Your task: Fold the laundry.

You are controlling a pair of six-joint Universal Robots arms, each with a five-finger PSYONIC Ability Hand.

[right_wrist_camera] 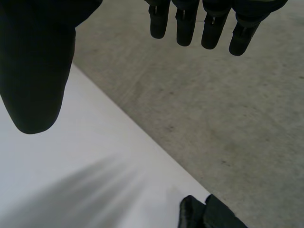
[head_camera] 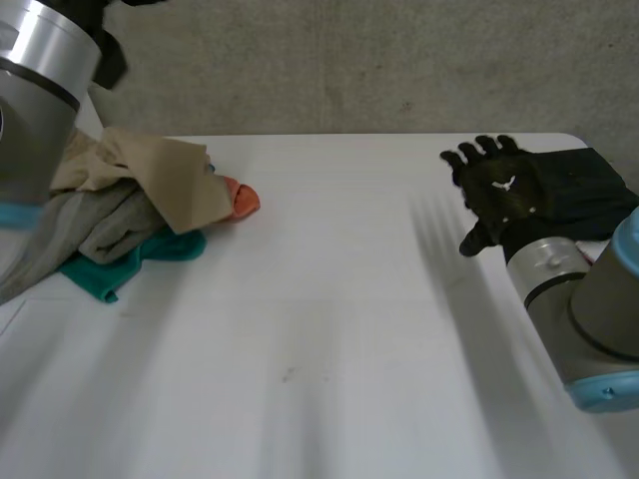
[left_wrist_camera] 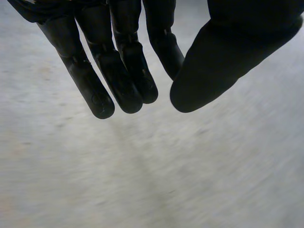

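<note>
The laundry is a crumpled heap of soft cloths [head_camera: 140, 215] at the far left of the white tabletop [head_camera: 329, 329]. A beige cloth [head_camera: 170, 175] is draped on top, a grey one [head_camera: 110, 225] lies under it, a teal one [head_camera: 110, 269] pokes out at the near side, and an orange scrap [head_camera: 240, 197] shows at the side toward the middle. All of it looks light and limp, so it should sag and slide rather than hold a shape. The beige cloth's free corner or edge looks the best place to pinch it and lift it clear of the others.

A dark black garment [head_camera: 589, 185] lies apart at the far right edge of the tabletop.

The left arm [head_camera: 35, 90] rises beside the heap. In its wrist view the left hand [left_wrist_camera: 123, 61] hangs with its fingers bent in toward the thumb, nearly closed, grasping nothing.

The right hand [head_camera: 496, 190] hovers just beside the black garment, fingers spread and released, also empty.
</note>
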